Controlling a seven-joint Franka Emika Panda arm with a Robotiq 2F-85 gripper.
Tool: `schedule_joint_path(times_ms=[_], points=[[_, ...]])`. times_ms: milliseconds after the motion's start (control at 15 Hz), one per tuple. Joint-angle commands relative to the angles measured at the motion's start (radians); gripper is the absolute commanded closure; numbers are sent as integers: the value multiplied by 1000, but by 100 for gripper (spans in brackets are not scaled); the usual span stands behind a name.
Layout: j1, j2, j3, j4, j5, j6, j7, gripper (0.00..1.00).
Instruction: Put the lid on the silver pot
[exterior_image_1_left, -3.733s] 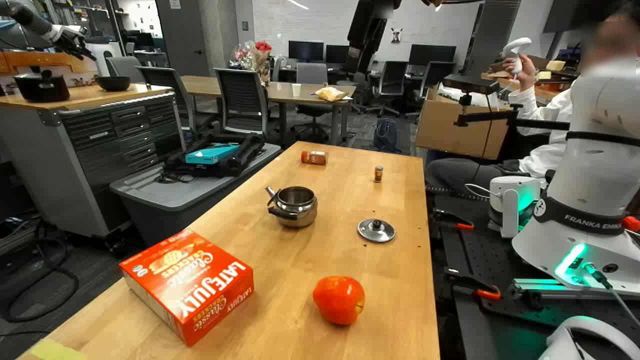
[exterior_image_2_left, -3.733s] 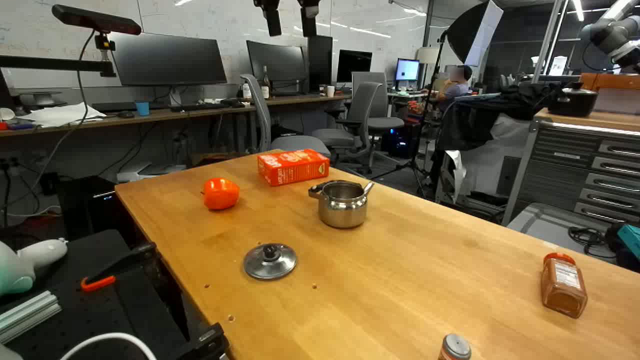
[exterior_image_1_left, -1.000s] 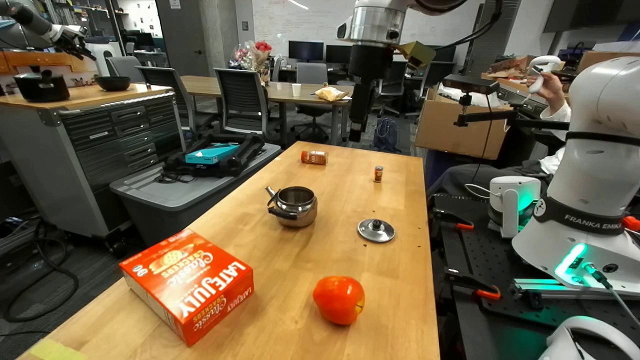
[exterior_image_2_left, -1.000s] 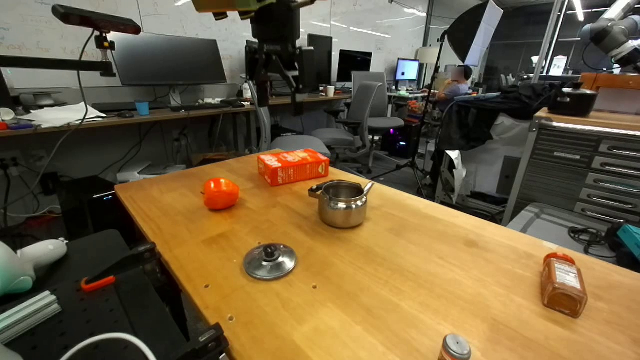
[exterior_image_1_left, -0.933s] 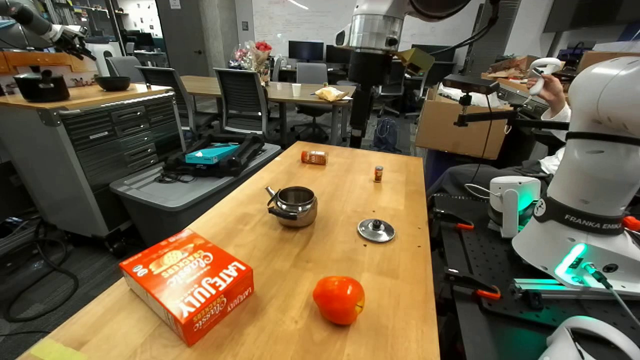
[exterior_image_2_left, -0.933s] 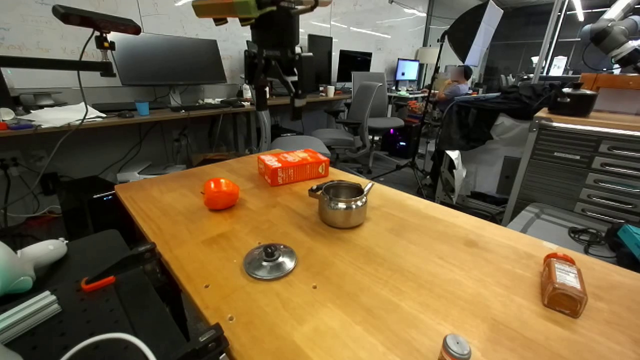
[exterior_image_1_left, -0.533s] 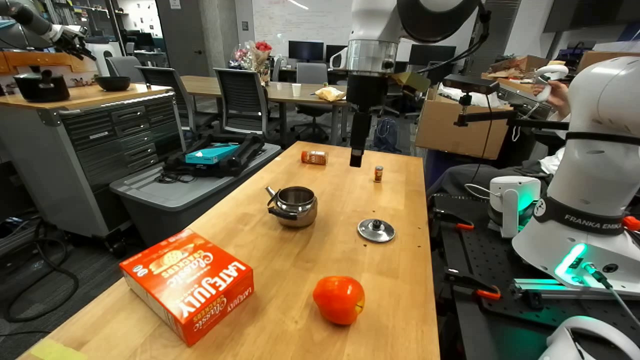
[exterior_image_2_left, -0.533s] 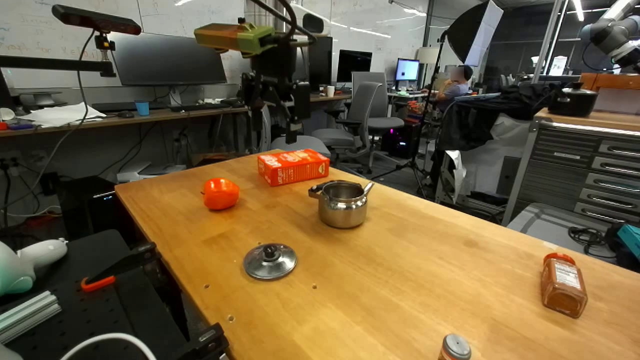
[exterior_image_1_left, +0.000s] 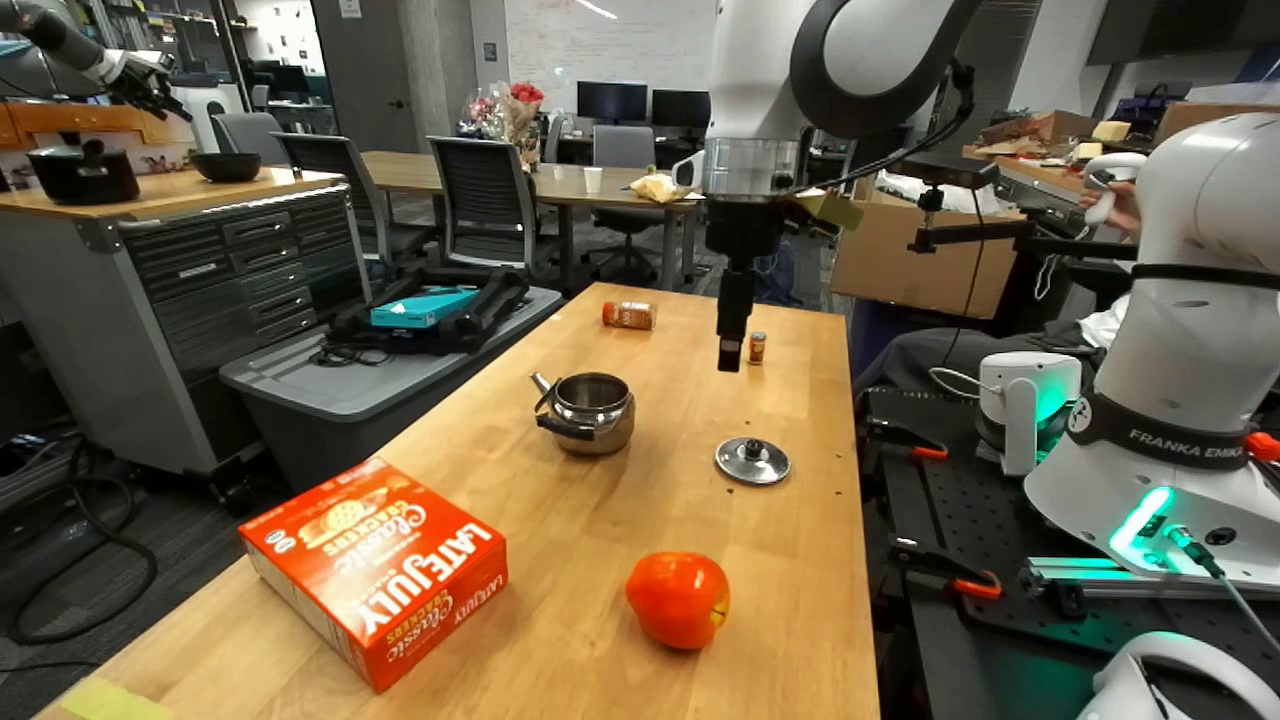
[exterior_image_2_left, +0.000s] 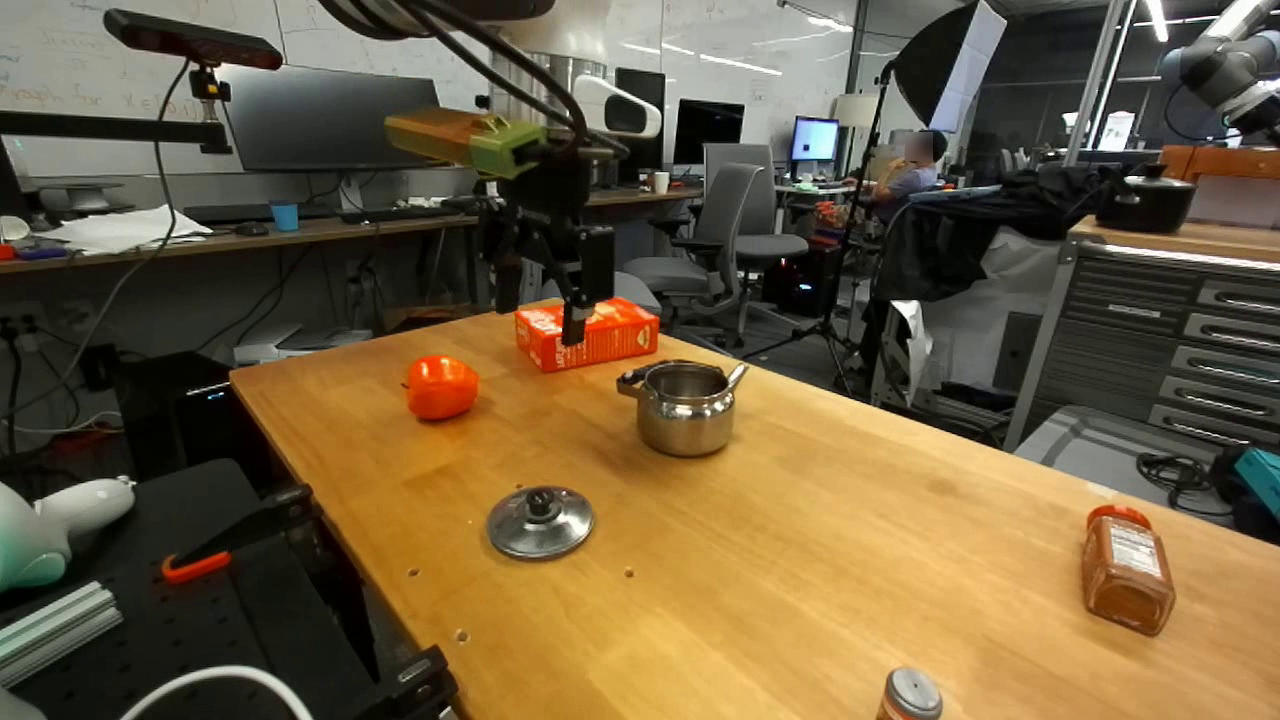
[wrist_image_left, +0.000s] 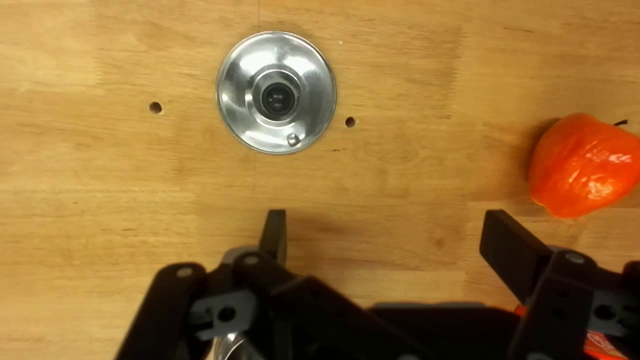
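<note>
The wrist view crops the silver pot (wrist_image_left: 232, 349).

There's the white arm (exterior_image_1_left: 765, 70), wrist (exterior_image_1_left: 750, 165) pointing down, and the gripper (wrist_image_left: 385, 225) hangs in midair, its 2 black fingers (wrist_image_left: 510, 250) spread wide!

Robot arms (exterior_image_1_left: 1180, 330) and monitors (exterior_image_2_left: 340, 120) mark a lab.

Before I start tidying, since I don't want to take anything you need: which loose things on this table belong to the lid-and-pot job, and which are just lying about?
For the job:
silver pot, upright and uncovered
lid, lying flat, apart from it

Just lying about:
cracker box
red-orange fruit
orange-capped jar, on its side
small jar, upright
</note>
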Motion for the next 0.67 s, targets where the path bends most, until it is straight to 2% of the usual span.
schedule_joint_path(times_ms=[0,333,600], points=[[-15,19,-13,-31,12,84,-36,0],[-45,48,-42,-73,-15,173,-100,0],[-77,128,-61,-75,-61,236,-116,0]])
